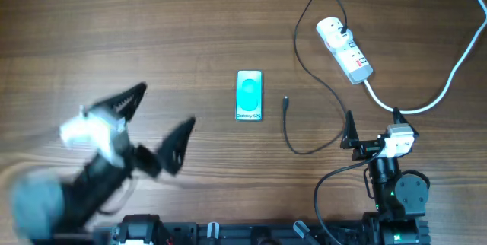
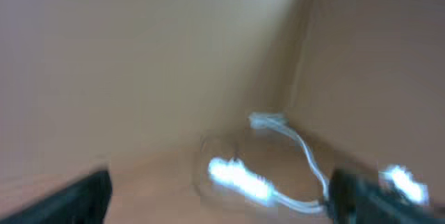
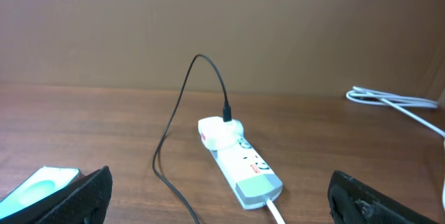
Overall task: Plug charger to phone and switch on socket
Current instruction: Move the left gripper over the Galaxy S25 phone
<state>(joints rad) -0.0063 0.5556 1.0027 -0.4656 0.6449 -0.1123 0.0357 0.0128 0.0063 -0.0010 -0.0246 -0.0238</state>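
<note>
The phone [image 1: 249,95] lies flat mid-table, teal screen up; its corner shows in the right wrist view [image 3: 38,184]. The charger, a thin black cable [image 1: 300,55], runs from a plug in the socket [image 1: 345,49] to its connector tip [image 1: 286,101] lying just right of the phone. The white socket also shows in the right wrist view [image 3: 240,161], with the cable [image 3: 177,113] rising from it. My left gripper [image 1: 161,119] is open, blurred, left of the phone. My right gripper [image 1: 373,119] is open, near the front edge, right of the cable loop.
The socket's thick white cord [image 1: 456,62] curves off to the table's far right corner. The left wrist view is heavily blurred; the socket [image 2: 236,177] and white cord [image 2: 302,151] show faintly. The arm bases stand along the front edge.
</note>
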